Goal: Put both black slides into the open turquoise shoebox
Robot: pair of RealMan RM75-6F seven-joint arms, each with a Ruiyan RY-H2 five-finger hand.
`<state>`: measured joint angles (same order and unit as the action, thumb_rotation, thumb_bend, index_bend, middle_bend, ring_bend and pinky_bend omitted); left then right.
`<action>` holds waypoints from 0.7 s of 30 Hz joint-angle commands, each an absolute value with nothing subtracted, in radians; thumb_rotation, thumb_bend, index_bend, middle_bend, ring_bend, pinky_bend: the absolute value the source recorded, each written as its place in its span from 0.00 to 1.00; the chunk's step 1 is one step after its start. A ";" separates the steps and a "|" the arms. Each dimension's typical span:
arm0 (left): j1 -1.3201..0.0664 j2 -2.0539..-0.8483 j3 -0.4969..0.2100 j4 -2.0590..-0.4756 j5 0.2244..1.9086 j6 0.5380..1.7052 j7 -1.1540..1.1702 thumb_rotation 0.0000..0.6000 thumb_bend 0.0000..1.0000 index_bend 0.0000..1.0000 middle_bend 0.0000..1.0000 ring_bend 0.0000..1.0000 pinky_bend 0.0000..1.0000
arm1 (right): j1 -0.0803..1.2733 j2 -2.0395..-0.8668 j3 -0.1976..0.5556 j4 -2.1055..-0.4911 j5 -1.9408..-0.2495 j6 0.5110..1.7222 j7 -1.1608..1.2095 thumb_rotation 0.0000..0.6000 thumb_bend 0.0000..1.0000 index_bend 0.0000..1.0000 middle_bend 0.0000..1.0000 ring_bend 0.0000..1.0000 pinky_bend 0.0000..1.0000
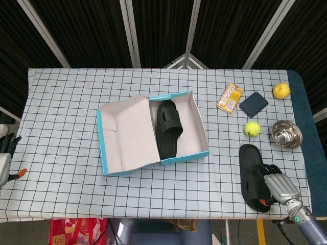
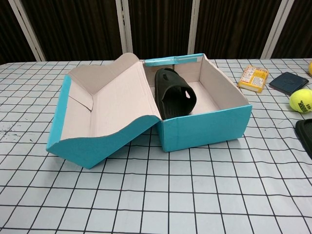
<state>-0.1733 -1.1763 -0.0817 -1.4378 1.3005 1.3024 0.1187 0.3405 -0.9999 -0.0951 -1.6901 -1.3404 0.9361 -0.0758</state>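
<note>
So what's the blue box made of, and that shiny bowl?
The turquoise shoebox looks like cardboard: folded flaps, a plain pale matte inside, a smooth coloured outside. The bowl looks like polished metal, probably steel, since it is silvery and shows bright reflections.

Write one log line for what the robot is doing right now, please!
step: second slide pickup | right hand: on black rubber slide on table, grip unclear | other black slide: inside open turquoise cardboard shoebox | left hand: idle at table edge
</note>
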 commanded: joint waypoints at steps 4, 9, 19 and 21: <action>-0.172 -1.175 -0.082 -1.438 1.301 1.305 0.116 1.00 0.28 0.10 0.00 0.00 0.09 | 0.341 -1.025 -0.098 -1.676 -1.340 0.917 -0.072 1.00 0.19 0.06 0.11 0.00 0.00; -0.173 -1.177 -0.083 -1.437 1.299 1.303 0.119 1.00 0.28 0.10 0.00 0.00 0.09 | 0.342 -1.056 -0.086 -1.636 -1.355 0.923 -0.046 1.00 0.19 0.06 0.11 0.00 0.00; -0.174 -1.180 -0.085 -1.433 1.288 1.301 0.130 1.00 0.28 0.10 0.00 0.00 0.09 | 0.342 -1.095 -0.093 -1.556 -1.365 0.898 -0.014 1.00 0.19 0.06 0.11 0.00 0.00; -0.175 -1.183 -0.085 -1.433 1.287 1.300 0.139 1.00 0.28 0.10 0.00 0.00 0.09 | 0.339 -1.094 -0.098 -1.545 -1.375 0.899 -0.006 1.00 0.19 0.06 0.11 0.00 0.00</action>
